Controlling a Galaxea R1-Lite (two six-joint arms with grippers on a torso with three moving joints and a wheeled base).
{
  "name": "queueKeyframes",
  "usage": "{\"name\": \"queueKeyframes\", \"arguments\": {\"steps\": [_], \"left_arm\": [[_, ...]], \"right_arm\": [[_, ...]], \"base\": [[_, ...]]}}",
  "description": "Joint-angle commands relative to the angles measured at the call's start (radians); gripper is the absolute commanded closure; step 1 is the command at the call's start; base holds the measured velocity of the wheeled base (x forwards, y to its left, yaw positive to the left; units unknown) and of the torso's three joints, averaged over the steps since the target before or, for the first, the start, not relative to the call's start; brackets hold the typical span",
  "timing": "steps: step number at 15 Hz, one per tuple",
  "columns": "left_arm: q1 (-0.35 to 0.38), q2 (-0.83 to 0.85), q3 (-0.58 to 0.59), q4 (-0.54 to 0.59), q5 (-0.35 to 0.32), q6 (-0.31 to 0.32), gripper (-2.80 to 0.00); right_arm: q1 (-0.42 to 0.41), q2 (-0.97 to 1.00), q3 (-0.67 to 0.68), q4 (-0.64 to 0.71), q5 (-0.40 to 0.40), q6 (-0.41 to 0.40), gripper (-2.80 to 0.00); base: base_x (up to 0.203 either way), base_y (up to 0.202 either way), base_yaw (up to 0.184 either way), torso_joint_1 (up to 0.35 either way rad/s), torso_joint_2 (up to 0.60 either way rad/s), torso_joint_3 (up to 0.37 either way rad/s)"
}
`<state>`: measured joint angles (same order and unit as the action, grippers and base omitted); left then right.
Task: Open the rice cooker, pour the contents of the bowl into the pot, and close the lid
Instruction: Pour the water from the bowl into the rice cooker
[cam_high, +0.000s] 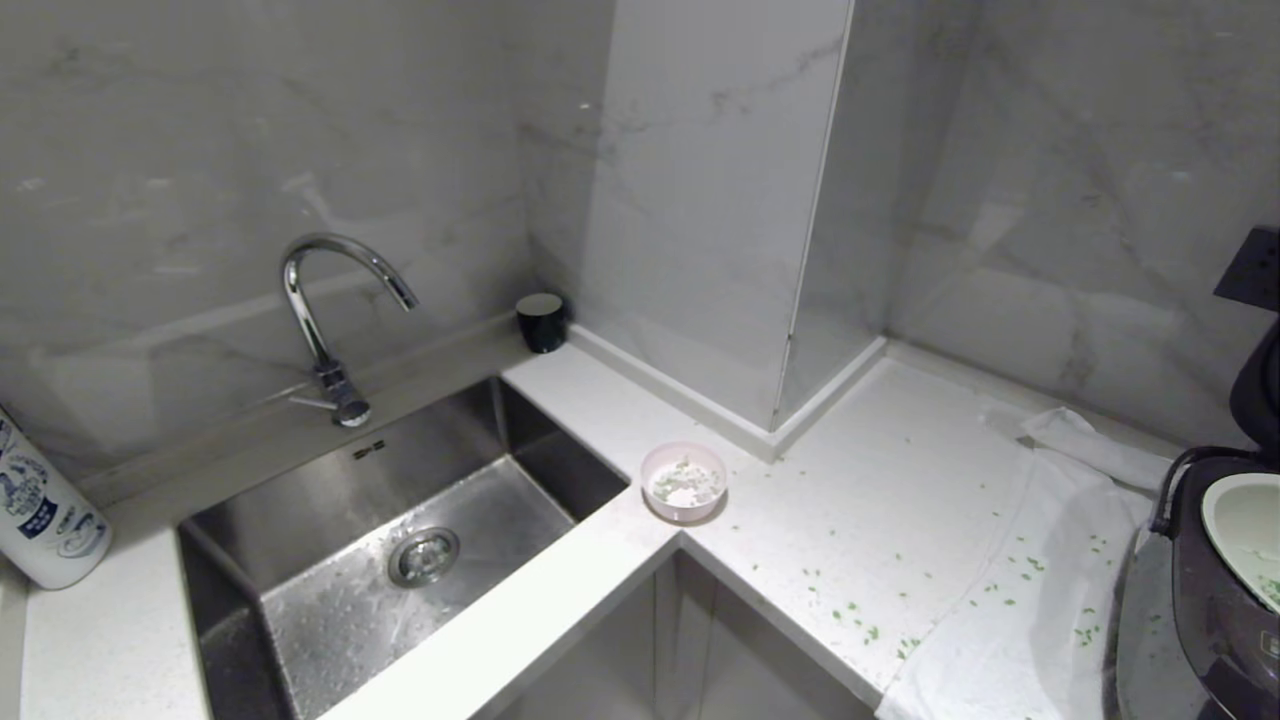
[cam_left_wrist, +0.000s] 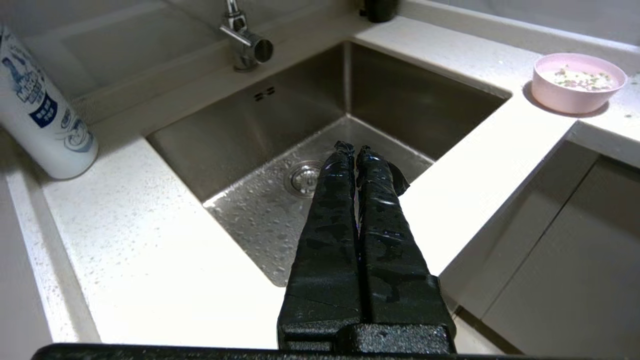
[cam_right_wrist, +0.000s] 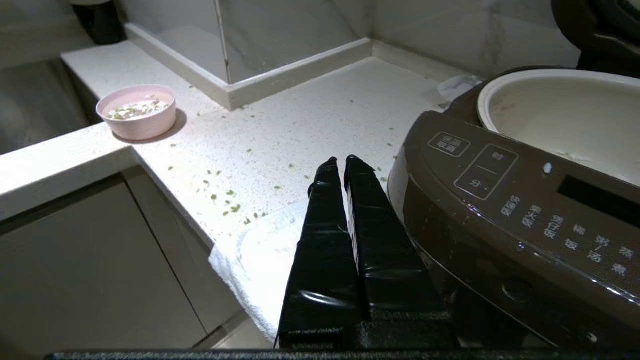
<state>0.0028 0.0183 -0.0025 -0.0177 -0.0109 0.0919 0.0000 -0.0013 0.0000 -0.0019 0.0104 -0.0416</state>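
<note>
Right up close on the robot's right side, the right gripper (cam_right_wrist: 337, 165) hangs with its fingers pinched together on nothing, over the edge of a white cloth (cam_right_wrist: 260, 255) spread on the counter (cam_high: 880, 500). Just beside it sits the rice cooker (cam_right_wrist: 505, 210), lid swung up out of the way, so the off-white pot (cam_right_wrist: 565, 110) is exposed, with a few green bits inside. Over on the left, the left gripper (cam_left_wrist: 354, 149) is also clenched empty, hovering above the wet steel sink (cam_left_wrist: 400, 100) near the drain (cam_left_wrist: 302, 177).

Further out, the pink bowl (cam_high: 684, 481) stands upright on the counter corner by the sink's edge, well apart from both grippers and from the cooker. The contents of the bowl (cam_high: 686, 482), green bits with whitish stuff, are partly in it. More green bits are scattered on the counter and cloth between bowl and cooker. At the back: the faucet (cam_high: 330, 320), a dark cup (cam_high: 541, 320) and a white bottle (cam_high: 40, 510).
</note>
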Motion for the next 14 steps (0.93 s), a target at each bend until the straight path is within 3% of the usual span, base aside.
{"name": "queueKeyframes", "arguments": {"steps": [1,11,14], "left_arm": [[-0.001,-0.021,0.007,0.002,-0.002,-0.001,0.0],[0.0,-0.021,0.009,-0.001,0.009,-0.046,0.0],[0.0,-0.021,0.009,-0.001,0.012,-0.047,0.0]], "right_arm": [[0.0,0.0,0.002,0.0,-0.003,0.007,0.0],[0.0,0.0,0.002,-0.001,-0.007,0.033,0.0],[0.0,0.0,0.002,-0.001,-0.007,0.034,0.0]], "base": [[0.0,0.0,0.0,0.0,0.0,0.0],[0.0,0.0,0.0,0.0,0.0,0.0],[-0.145,0.0,-0.001,0.007,0.0,0.002]]}}
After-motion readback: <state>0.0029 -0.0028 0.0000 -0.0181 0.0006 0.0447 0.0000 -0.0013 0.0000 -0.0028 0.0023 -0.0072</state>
